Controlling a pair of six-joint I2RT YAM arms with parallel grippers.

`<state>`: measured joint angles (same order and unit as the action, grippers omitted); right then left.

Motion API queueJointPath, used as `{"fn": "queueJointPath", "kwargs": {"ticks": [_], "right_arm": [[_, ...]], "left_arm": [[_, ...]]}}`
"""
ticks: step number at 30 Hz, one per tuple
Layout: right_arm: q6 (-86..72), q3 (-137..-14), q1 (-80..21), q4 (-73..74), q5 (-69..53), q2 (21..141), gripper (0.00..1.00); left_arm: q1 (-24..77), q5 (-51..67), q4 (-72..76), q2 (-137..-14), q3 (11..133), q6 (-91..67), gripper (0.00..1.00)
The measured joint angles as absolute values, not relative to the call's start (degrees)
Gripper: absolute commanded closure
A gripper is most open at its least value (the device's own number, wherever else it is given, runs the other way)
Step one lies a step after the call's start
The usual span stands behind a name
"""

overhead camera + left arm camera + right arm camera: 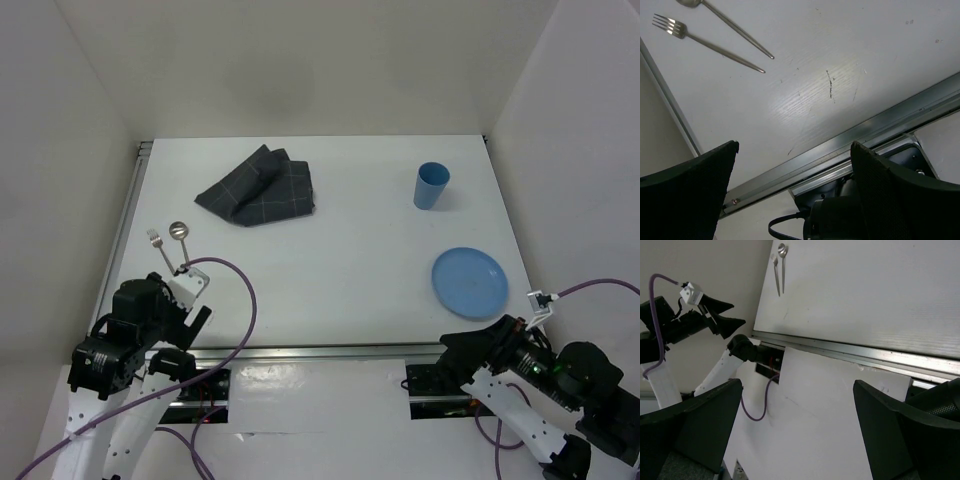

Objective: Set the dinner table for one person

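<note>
While the left claw and right claw are held released and empty, nothing is gripped. The table is spread under the blue plate. Well left of the plate are laid the fork and spoon; behind it the blue cup is set. The fork is best gripped mid-handle, squarely, and carried just left of the plate.
</note>
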<state>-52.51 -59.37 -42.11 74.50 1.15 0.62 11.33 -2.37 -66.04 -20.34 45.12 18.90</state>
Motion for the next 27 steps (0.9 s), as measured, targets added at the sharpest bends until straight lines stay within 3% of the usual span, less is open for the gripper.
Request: {"fn": "queueJointPath", "kwargs": {"ticks": [7, 12, 20, 27], "right_arm": [[-52.3, -60.1, -42.1, 74.7, 1.6, 3.4, 0.0], [-46.5, -60.8, -42.1, 74.1, -1.0, 17.6, 0.0], [-35.9, -71.1, -42.1, 68.8, 3.0, 51.0, 0.0], [-26.7, -73.6, -42.1, 51.0, 9.8, 52.6, 0.0]], "left_arm": [[11.3, -2.2, -67.5, -21.5, 46.9, 19.4, 0.0], [11.3, -1.0, -66.7, -29.4, 56.5, 22.6, 0.0], [11.3, 0.2, -54.6, -67.0, 81.8, 26.0, 0.0], [11.3, 3.9, -45.5, -107.1, 106.1, 19.0, 0.0]]}}
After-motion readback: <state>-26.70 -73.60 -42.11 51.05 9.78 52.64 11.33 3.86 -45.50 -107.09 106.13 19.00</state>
